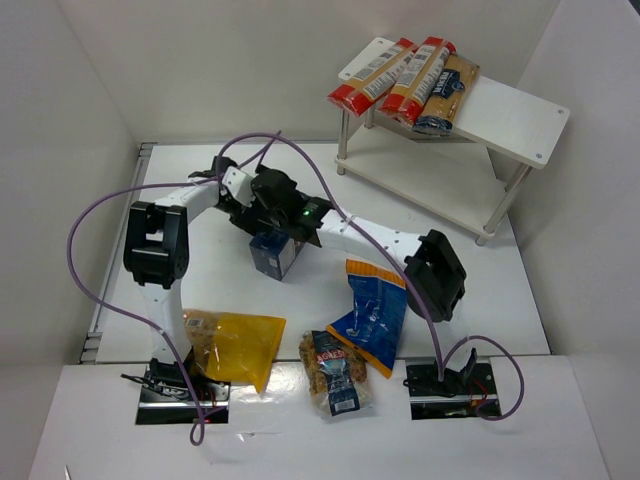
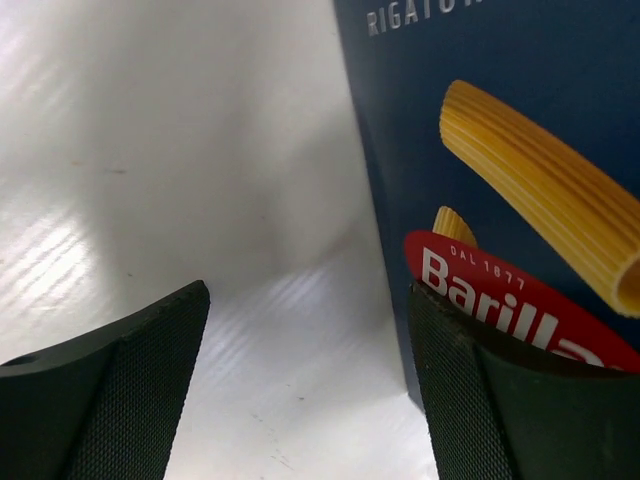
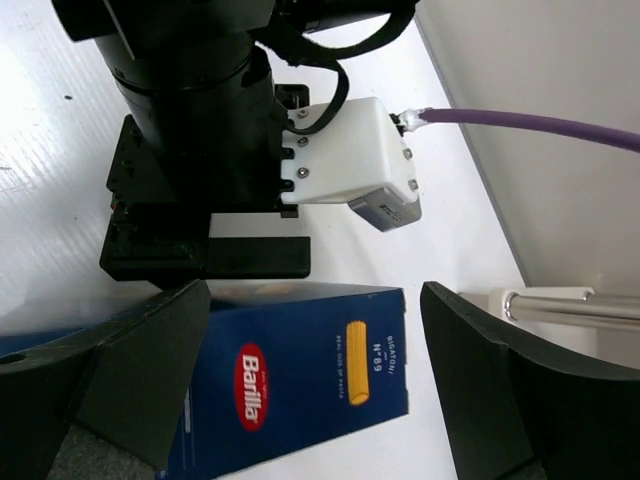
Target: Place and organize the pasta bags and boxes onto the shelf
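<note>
White surface (image 1: 520, 300), pasta box (image 1: 272, 255) upright at centre, left gripper (image 2: 308, 310) and right gripper (image 3: 315, 300) open beside it; yellow bag (image 1: 238, 345), blue bag (image 1: 372, 312), clear bag (image 1: 336, 372) lie nearby; shelf (image 1: 520, 115) holds only spaghetti packs (image 1: 400, 80).

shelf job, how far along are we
Done: only long pasta packs lie on the white two-tier shelf. In hand: nothing gripped; the left gripper and right gripper are open at the dark blue cardboard pasta box, on the table. Left: that box, plus the yellow bag, blue orange-topped bag and small clear bag.
</note>
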`<state>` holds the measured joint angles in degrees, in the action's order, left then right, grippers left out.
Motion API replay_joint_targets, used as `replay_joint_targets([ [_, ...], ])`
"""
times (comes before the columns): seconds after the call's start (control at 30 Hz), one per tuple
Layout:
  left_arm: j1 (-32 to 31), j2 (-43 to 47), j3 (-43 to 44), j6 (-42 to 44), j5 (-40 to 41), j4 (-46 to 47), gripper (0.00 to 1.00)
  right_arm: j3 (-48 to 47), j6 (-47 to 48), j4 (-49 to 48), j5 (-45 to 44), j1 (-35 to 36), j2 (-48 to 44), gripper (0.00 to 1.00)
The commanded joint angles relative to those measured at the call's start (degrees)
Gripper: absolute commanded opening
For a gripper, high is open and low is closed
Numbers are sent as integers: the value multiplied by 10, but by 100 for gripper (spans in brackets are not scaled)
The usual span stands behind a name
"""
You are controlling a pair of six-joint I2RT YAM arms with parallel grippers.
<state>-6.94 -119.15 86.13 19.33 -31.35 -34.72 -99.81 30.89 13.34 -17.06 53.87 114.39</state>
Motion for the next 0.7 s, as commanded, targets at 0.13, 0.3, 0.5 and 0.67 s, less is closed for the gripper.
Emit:
replay_joint_targets([
  [0.13, 47, -16, -36, -14, -45, -89, 100, -24, -22, -4, 14, 4, -3, 94],
  [0.3, 89, 34, -42, -35, -13, -83, 100, -29, -62, 33, 26, 4, -62, 94],
  [0.5, 101, 179, -82, -74, 60, -71, 100, 110, -92, 14, -9, 4, -211, 100],
  [0.67, 88, 294, -90, -109, 60, -71, 100, 228, -115, 10, -28, 4, -331, 100],
])
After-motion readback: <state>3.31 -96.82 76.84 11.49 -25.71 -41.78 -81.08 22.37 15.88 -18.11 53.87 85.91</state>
